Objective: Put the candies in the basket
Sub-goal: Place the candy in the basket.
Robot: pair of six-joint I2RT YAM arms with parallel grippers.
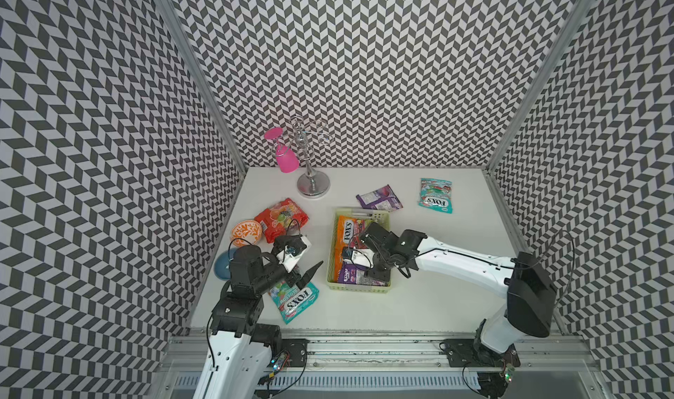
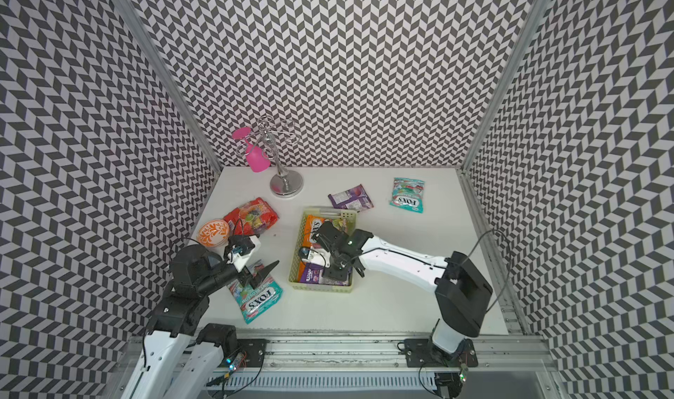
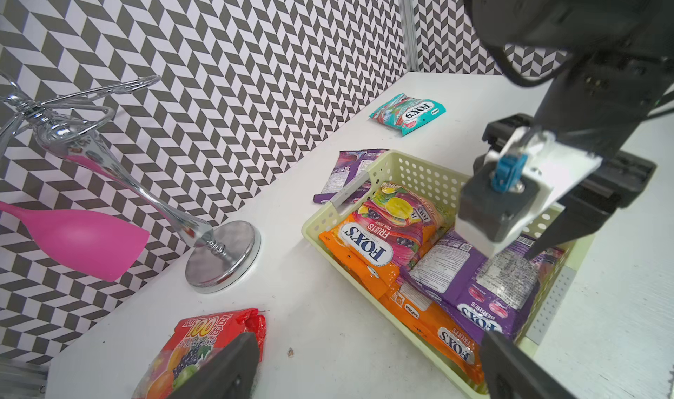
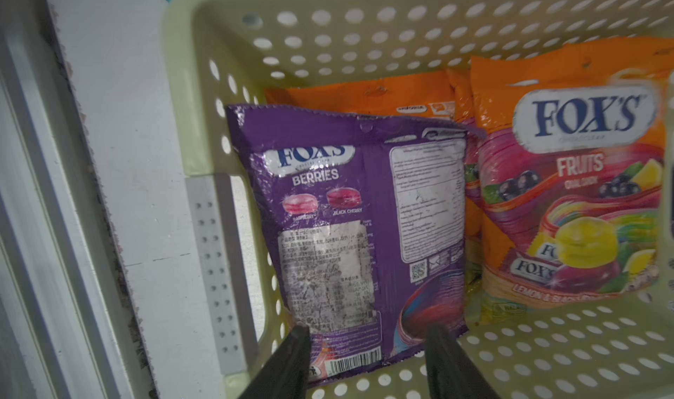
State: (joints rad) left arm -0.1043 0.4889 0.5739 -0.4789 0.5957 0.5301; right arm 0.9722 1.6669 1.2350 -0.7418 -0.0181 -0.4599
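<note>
right claw (image 4: 368,329) spread over purple bag (image 4: 346,215) lying flat in basket (image 4: 364,32), pinching nothing. left claw (image 3: 370,339) wide apart above teal bag (image 1: 297,304) on bench (image 1: 364,313) front-left, bag skewed to the edge. Left arm nearer.

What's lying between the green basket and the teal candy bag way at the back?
A purple candy bag, on the table beside the basket's far corner, with bare table between it and the teal candy bag. Both top views show it.
</note>
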